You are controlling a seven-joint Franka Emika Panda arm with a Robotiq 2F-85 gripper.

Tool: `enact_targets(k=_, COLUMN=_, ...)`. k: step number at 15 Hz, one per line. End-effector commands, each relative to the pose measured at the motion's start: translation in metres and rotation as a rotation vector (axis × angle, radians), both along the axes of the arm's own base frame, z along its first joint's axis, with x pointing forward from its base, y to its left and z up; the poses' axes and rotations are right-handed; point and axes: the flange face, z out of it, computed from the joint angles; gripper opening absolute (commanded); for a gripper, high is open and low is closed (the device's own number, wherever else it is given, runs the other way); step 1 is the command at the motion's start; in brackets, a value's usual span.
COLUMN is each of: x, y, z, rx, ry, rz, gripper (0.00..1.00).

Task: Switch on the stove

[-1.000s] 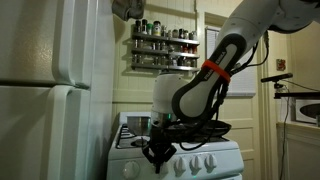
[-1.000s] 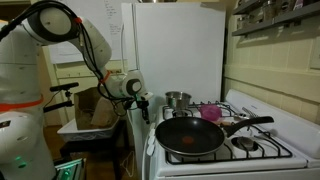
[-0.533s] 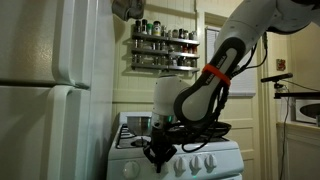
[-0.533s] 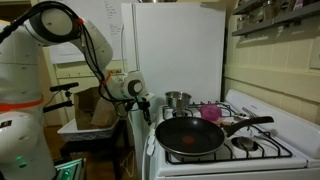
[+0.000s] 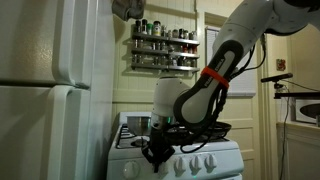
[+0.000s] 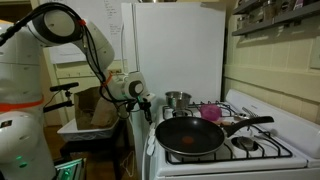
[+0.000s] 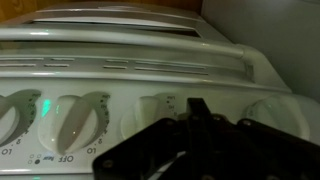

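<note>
The white stove [image 5: 200,160] stands beside the refrigerator, with round white knobs [image 5: 186,165] along its front panel. It also shows in an exterior view [image 6: 262,158]. My gripper [image 5: 155,153] is at the front panel, near the end next to the refrigerator, and it also shows in an exterior view [image 6: 147,103]. In the wrist view the knobs [image 7: 80,120] sit in a row. The dark fingers [image 7: 195,112] look pressed together into one tip. The tip is just right of the third knob [image 7: 150,113], and no knob shows between the fingers.
A tall white refrigerator [image 5: 50,90] stands right next to the stove. A black frying pan [image 6: 195,135], a small pot [image 6: 177,99] and a pink cup [image 6: 211,113] sit on the burners. A spice rack [image 5: 163,45] hangs on the wall behind.
</note>
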Motion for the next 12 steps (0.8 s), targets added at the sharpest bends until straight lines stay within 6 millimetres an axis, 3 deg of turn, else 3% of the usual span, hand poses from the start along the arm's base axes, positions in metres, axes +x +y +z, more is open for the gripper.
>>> enact_targets(k=1, x=0.0016, y=0.0018, z=-0.0042, rx=0.019, ry=-0.031, rz=-0.001, gripper=0.00)
enact_targets(k=12, x=0.0046, y=-0.0018, z=-0.0066, rx=0.027, ry=-0.050, rz=0.003, gripper=0.00)
